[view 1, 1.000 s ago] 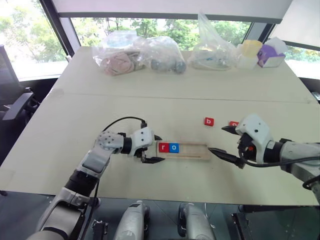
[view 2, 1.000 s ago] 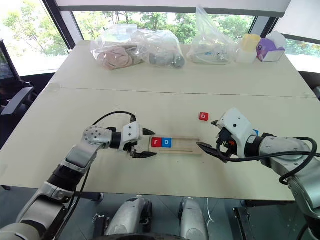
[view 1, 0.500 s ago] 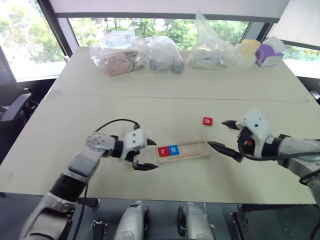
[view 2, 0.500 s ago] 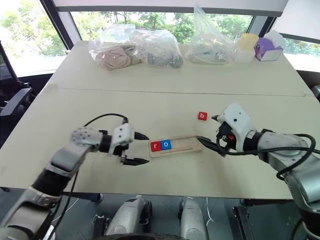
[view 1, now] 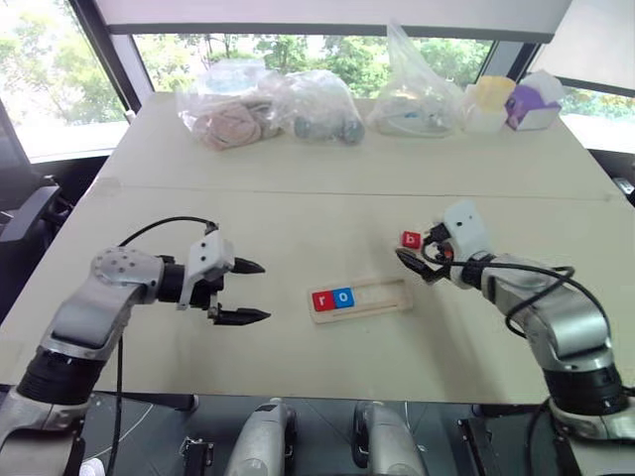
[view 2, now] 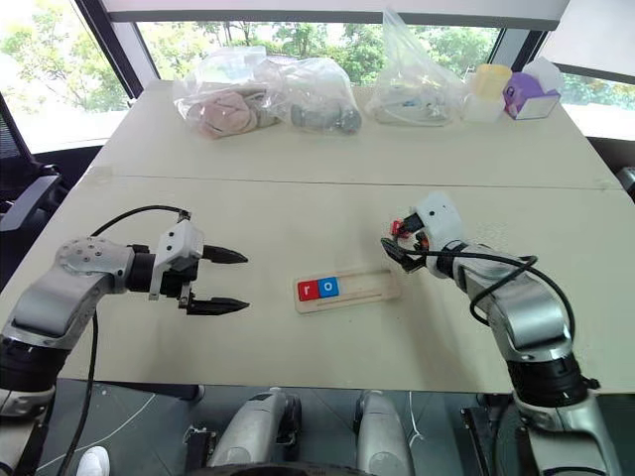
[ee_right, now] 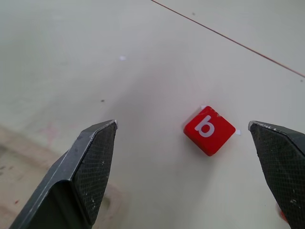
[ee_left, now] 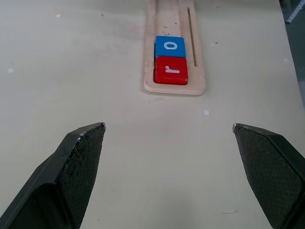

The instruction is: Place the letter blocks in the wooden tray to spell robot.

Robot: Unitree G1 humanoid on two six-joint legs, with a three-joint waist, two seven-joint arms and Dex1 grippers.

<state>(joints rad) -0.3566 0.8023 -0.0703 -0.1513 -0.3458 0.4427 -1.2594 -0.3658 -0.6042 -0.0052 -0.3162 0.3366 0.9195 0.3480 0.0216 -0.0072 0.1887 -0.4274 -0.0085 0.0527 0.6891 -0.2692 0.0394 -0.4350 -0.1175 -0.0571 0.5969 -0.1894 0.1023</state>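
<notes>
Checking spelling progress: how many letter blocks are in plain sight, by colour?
Red: 2, the r in the wooden tray and the b on the table.
Blue: 1, the o in the tray.
Total: 3.

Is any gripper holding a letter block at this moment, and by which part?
Nothing is held. The left gripper is open over the bare table. The right gripper is open, with the red b block lying between its fingers, untouched.
</notes>
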